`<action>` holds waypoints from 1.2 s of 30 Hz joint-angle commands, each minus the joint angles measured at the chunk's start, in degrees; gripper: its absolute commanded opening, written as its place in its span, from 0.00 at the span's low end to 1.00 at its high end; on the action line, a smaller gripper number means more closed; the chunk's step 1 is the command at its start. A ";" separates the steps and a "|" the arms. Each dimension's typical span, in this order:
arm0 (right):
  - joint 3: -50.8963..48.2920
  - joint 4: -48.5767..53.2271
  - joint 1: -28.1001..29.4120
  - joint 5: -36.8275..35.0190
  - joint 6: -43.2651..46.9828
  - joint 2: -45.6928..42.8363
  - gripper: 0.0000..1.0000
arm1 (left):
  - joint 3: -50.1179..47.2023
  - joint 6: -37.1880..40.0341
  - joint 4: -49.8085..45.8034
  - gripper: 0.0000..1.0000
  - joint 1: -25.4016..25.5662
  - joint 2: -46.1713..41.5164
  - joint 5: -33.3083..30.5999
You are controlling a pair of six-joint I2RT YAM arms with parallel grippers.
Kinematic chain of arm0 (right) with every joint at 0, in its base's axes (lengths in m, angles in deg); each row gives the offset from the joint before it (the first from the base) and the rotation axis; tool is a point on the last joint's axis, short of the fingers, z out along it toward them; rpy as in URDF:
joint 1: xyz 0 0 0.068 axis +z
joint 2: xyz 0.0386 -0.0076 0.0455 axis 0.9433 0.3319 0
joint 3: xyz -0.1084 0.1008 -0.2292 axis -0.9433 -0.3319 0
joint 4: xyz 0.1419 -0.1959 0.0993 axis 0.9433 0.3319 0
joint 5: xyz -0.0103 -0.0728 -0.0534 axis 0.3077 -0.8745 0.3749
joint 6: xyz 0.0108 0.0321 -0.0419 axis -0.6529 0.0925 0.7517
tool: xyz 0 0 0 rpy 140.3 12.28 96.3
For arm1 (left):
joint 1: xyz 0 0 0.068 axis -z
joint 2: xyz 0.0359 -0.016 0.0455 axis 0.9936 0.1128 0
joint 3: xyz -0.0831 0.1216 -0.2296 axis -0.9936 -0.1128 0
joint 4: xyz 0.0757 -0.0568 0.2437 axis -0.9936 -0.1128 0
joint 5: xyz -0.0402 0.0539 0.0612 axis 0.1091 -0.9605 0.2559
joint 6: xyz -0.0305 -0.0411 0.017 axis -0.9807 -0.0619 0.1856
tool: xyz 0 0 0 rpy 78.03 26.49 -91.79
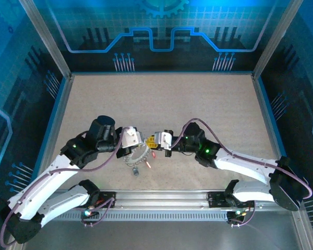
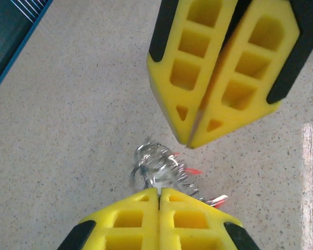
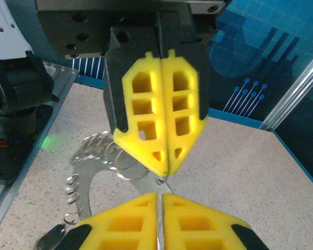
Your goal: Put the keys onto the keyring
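While both arms meet tip to tip over the middle of the table (image 1: 161, 99), the keys (image 2: 160, 169) sit right at the tips of the left gripper (image 2: 159, 191) and also of the right gripper (image 3: 159, 197). This closeness is what the coming move turns on. The left arm is the nearer one. Its yellow fingers are pressed together, and the bunch comes straight out from under their tips, so I judge that they pinch it there, though the exact contact is hidden. The right fingers are not quite shut. A thin grey sliver shows in their seam, but I cannot tell whether that is a key or bare gap.

From above, the bunch fans out toward the near edge of the table, below the line that joins the two grippers, with a red head on its right side. Its length runs away from the fingertips, not along them. To thread anything, the right fingers would have to reach slightly down and across to the left ones.

Seen from the left wrist, the bunch is a tight, blurred silver tangle between the two pairs of tips. The right wrist view opens it up: a jagged arc of keys curving left and round wire loops, probably the keyring (image 3: 124, 159), beside the left tips.
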 commanded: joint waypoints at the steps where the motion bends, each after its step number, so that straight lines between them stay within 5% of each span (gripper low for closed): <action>1: 2.51 3.05 -0.57 -0.98 -0.41 0.61 0.11 | -0.38 -0.55 1.54 0.00 -0.38 -1.00 0.65; 10: 3.64 3.00 -1.07 -1.62 -3.11 3.18 0.22 | -1.45 1.78 1.00 0.00 -0.35 -1.79 0.82; 19: 1.25 -1.37 -5.26 6.59 -9.04 3.35 0.28 | -3.20 2.65 1.30 0.00 -0.35 -4.77 2.90; 21: 0.43 -2.03 -5.91 9.26 -8.79 2.77 0.41 | -3.36 2.83 1.36 0.00 -0.35 -5.17 3.10; 25: 2.50 3.60 -6.68 15.56 -7.15 2.50 0.48 | -3.00 2.41 1.28 0.00 -0.42 -5.30 3.36; 27: 4.80 7.91 -6.67 18.80 -7.45 3.35 0.70 | -2.86 2.13 1.54 0.00 -0.32 -5.22 3.32; 29: 5.41 7.87 -6.28 20.20 -10.81 4.26 0.76 | -2.74 1.71 2.05 0.00 -0.32 -4.92 2.50; 36: 6.03 7.92 1.15 6.77 -25.76 7.22 0.78 | -2.66 0.02 2.97 0.00 -0.35 -4.74 2.00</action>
